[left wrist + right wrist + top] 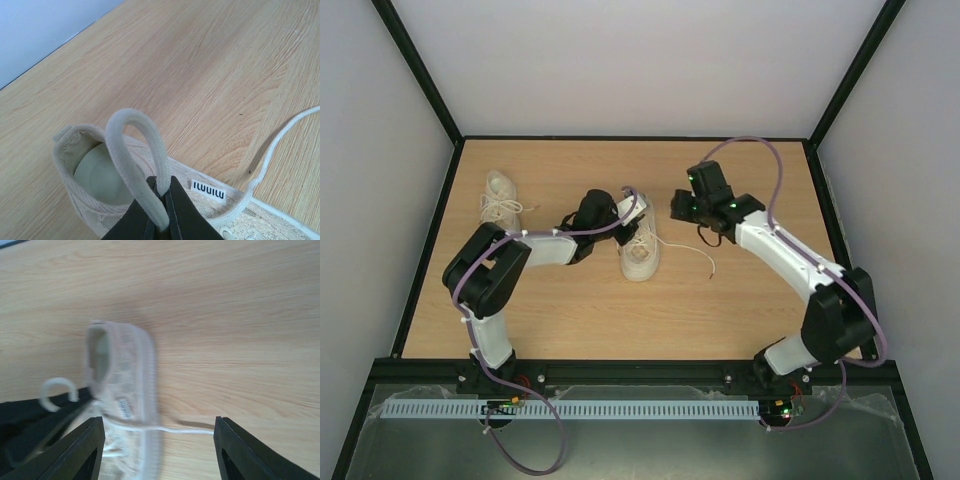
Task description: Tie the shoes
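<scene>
One cream-white shoe lies mid-table, toe toward me. The other shoe lies at the back left with loose laces. My left gripper is shut on a loop of lace, held up over the middle shoe's heel opening; the gripper tips pinch the loop's base. The other lace end trails right across the wood. My right gripper is open and empty, hovering just right of this shoe. Its fingers straddle the loose lace from above.
The wooden table is bounded by a black frame and white walls. The loose lace end lies right of the middle shoe. The left gripper and its loop show at the left of the right wrist view.
</scene>
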